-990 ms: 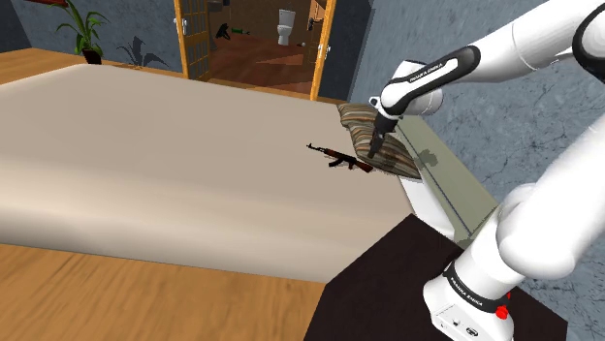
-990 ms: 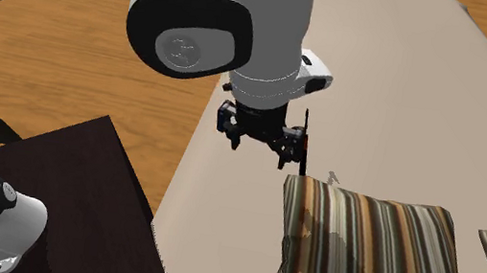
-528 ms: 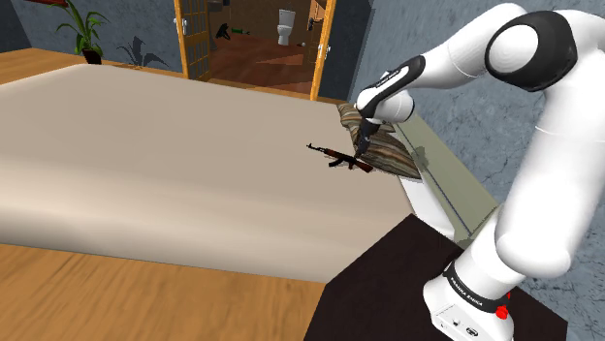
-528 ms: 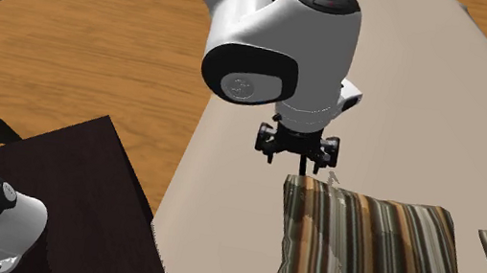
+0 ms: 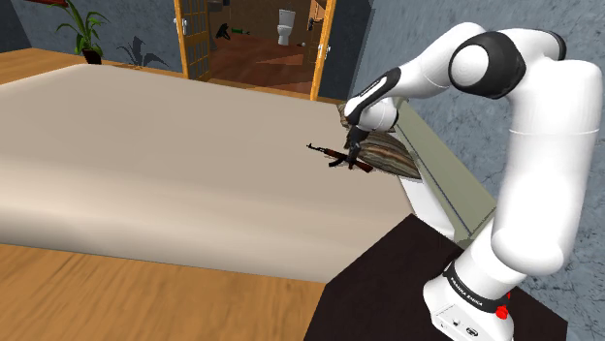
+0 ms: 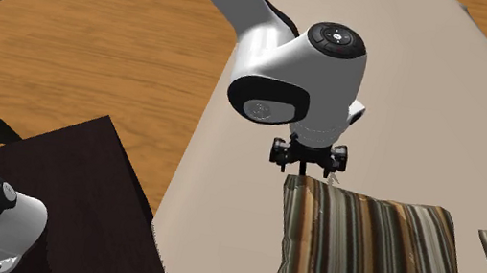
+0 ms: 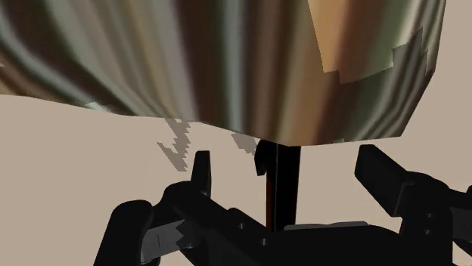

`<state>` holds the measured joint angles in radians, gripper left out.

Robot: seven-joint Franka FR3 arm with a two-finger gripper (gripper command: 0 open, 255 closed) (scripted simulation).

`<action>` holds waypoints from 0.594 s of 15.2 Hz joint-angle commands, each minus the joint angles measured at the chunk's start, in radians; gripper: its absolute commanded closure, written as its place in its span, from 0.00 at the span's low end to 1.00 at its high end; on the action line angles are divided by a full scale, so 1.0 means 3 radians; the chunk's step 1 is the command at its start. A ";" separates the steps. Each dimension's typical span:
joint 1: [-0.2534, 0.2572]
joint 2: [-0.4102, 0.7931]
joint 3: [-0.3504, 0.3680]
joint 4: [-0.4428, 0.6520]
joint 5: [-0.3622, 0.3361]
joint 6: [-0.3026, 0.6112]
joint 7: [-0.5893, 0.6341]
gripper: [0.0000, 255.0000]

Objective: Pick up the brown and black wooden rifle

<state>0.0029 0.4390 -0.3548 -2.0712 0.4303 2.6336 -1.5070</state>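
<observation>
Standing at the stand [image 5: 412,281], 5 o'clock in the shoulder view: a dark box with the white arm [image 5: 528,155] rising off it and folding over toward the bed [image 5: 145,165].

Gripper [image 7: 286,160]: fingers [image 7: 200,175] spread apart and pointed down at the bed top, nothing pinched.

Rifle [image 5: 339,157]: lies flat on the bed, just off centre toward 2 o'clock in the shoulder view. A striped pillow [image 5: 390,150] is at its 3 o'clock. One end of the rifle reaches the pillow's edge; I cannot tell whether it touches or slips under.

Wrist view: the narrow dark body, brown along one side, runs between the two fingers. Neither finger appears to touch it, so it is not held.

Judgement: the fingers stand wide to straddle the slim body across its width. The approach is near vertical, probably because the pillow crowds one end and leaves little room from the side. Closing looks like the next step. Risk: a finger catching the pillow.

Farther off, at 12 o'clock: an open doorway [image 5: 254,48] with a toilet [image 5: 286,24] beyond. At 10 o'clock: a potted plant [image 5: 85,29].
</observation>
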 commanded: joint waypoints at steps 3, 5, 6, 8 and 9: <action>-0.0056 0.0134 0.0078 0.0025 0.0100 0.0106 -0.0078 0.00; -0.0052 0.0127 0.0078 0.0012 0.0099 0.0113 -0.0077 1.00; -0.0052 0.0127 0.0078 0.0012 0.0099 0.0112 -0.0076 1.00; -0.0051 0.0126 0.0077 0.0012 0.0098 0.0112 -0.0076 1.00; -0.0051 0.0126 0.0077 0.0012 0.0098 0.0112 -0.0076 1.00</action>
<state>-0.0127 0.4763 -0.3322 -2.0671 0.4596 2.6672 -1.5297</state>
